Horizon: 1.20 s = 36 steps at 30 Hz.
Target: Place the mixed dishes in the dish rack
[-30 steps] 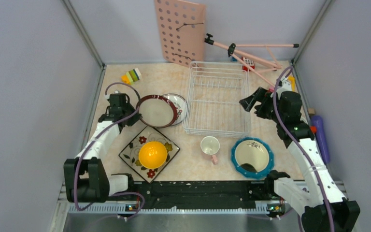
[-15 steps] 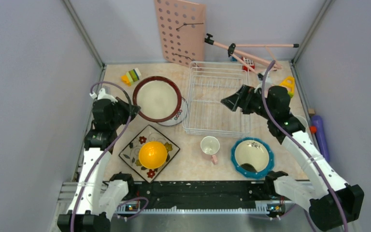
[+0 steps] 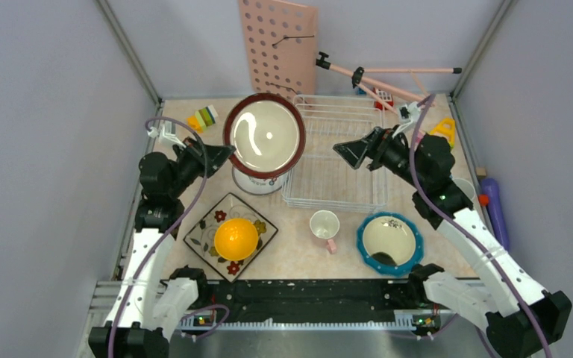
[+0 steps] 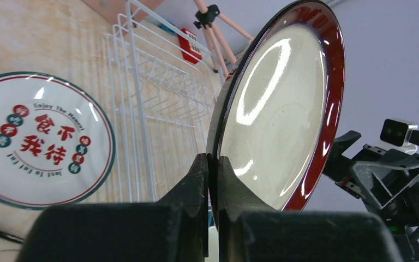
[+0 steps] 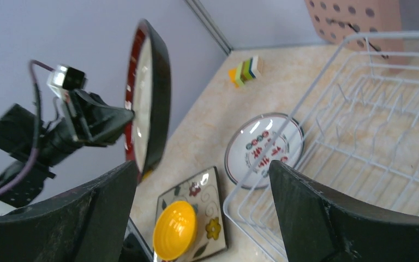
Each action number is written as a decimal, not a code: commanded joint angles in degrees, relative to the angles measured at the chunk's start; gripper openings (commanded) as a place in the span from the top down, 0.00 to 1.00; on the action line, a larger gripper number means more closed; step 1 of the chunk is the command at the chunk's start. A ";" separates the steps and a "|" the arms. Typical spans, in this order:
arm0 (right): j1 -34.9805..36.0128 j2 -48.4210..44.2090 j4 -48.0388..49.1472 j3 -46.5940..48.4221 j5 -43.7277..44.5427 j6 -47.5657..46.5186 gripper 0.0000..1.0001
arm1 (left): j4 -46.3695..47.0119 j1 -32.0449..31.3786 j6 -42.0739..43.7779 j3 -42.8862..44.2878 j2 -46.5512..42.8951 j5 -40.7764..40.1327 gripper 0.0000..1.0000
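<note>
My left gripper [image 3: 226, 153] [image 4: 213, 164] is shut on the edge of the brown-rimmed round plate [image 3: 263, 136] [image 4: 278, 109] [image 5: 150, 98], which it holds face up just left of the dish rack [image 3: 334, 203] [image 4: 142, 98] [image 5: 360, 125]. Over the rack's middle my right gripper [image 3: 345, 151] [image 5: 203, 169] stands open, nothing between its fingers, facing the plate. The yellow-orange bowl [image 3: 236, 238] [image 5: 177, 229] sits on the square floral plate [image 3: 262, 224] [image 5: 210, 188]. The pink cup [image 3: 324, 225] and the teal dotted dish [image 3: 389, 242] lie in front of the rack.
A white plate with red lettering [image 3: 257, 183] [image 4: 38, 139] [image 5: 262, 150] lies flat by the rack's left side. Toy blocks [image 3: 203, 118] sit at the back left. The pink pegboard [image 3: 278, 48] and a pink tripod [image 3: 380, 78] lean at the back; a purple bottle [image 3: 495, 209] lies far right.
The left arm has lifted the brown-rimmed plate off the white plate, kept it face up and carried it back towards the rack. The right gripper has swung left over the rack.
</note>
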 commanded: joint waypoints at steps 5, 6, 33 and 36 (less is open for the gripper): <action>1.70 2.43 6.63 2.60 0.45 4.51 0.13 | 21.47 -7.96 -3.06 -0.37 3.74 2.44 1.00; 2.52 2.86 7.12 2.69 0.72 4.51 0.13 | 20.96 -9.23 -2.19 0.06 4.34 1.58 1.00; 7.94 9.87 -7.48 7.88 6.01 -1.32 0.64 | 24.05 -15.78 3.53 2.58 11.41 -1.01 1.00; 7.94 10.67 -9.29 9.12 6.55 -2.32 0.85 | 24.50 -15.78 3.56 2.54 11.47 -1.22 1.00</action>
